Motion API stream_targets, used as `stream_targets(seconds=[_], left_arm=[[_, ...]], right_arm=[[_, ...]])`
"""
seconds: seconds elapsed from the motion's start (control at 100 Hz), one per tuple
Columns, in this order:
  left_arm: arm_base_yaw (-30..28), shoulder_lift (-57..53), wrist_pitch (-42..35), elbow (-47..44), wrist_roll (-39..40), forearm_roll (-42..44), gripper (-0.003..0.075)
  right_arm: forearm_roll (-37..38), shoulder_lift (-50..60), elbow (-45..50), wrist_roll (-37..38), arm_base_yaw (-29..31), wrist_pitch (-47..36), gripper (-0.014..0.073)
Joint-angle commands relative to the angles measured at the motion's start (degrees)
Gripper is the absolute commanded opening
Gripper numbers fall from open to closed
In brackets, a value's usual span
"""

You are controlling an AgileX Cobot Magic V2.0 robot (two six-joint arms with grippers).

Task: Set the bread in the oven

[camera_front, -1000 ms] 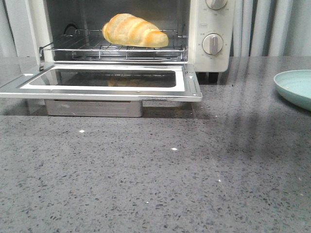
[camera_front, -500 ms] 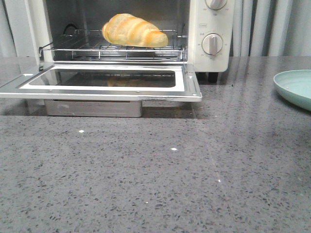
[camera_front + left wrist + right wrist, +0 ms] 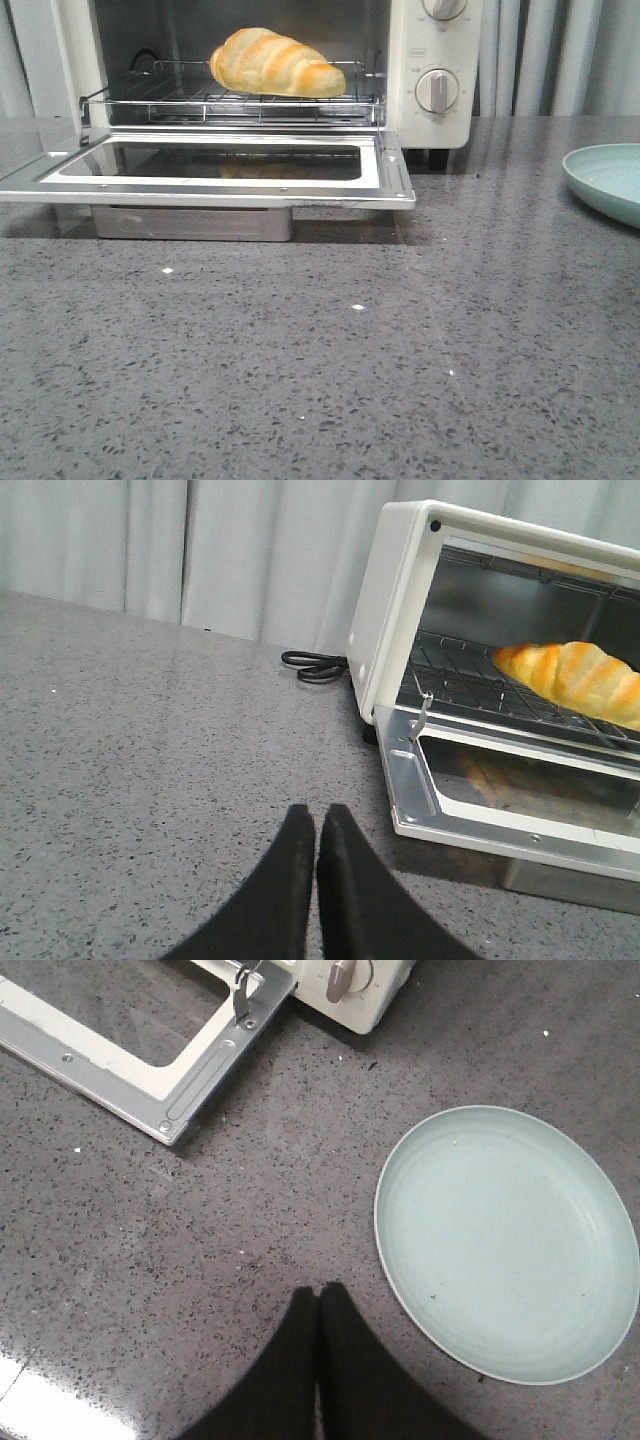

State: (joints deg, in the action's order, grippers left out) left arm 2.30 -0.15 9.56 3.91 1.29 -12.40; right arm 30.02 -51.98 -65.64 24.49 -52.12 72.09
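Jaws of both grippers are closed, empty; bread (image 3: pixel 276 63) unmoved on oven (image 3: pixel 434 60) rack

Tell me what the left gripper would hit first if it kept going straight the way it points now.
Probably bare countertop: the shut left gripper aims past the oven along its outer side wall, toward the black cord and curtain. Depth is unclear.

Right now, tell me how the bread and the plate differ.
The bread is golden with orange-brown stripes; the plate is plain pale green. The bread is a plump, tapered roll; the plate is flat and round. The bread lies on the oven rack; the plate sits bare on the counter. Neither is gripped.
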Motion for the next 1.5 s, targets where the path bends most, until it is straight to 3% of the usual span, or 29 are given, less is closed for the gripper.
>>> stream_targets(seconds=[0.0, 0.42, 0.53, 0.62, 0.82, 0.96, 1.16, 1.49], left_arm=[[-0.06, -1.56, -4.13, 1.51, 0.18, -0.68, -0.0021], [-0.06, -1.56, -4.13, 1.51, 0.18, -0.68, -0.0021], [-0.06, -1.56, -4.13, 1.51, 0.18, -0.68, -0.0021], [-0.06, -1.56, -4.13, 1.51, 0.18, -0.68, -0.0021], [-0.06, -1.56, -4.13, 1.51, 0.18, -0.68, -0.0021], [-0.06, -1.56, -4.13, 1.51, 0.18, -0.68, -0.0021], [-0.06, -1.56, -4.13, 1.51, 0.18, -0.68, -0.0021], [-0.06, -1.56, -4.13, 1.51, 0.18, -0.68, -0.0021]], right_arm=[[2.91, 0.63, -1.22, 0.38, 0.28, 2.09, -0.0067], [4.11, 0.63, -1.22, 0.13, 0.28, 1.87, -0.0067], [2.79, 1.36, -0.47, 0.13, 0.28, -0.59, -0.0067], [0.70, 3.40, 2.33, -3.11, 1.94, -7.23, -0.0067], [-13.42, 10.88, 15.25, -18.51, 13.83, -29.40, -0.0067], [-22.66, 15.88, 24.97, -23.76, 23.67, -39.57, -0.0067], [-26.82, 21.85, 35.26, -23.88, 34.19, -45.59, -0.0067], [-27.68, 35.14, 48.19, -23.88, 45.71, -51.63, -0.0067]])
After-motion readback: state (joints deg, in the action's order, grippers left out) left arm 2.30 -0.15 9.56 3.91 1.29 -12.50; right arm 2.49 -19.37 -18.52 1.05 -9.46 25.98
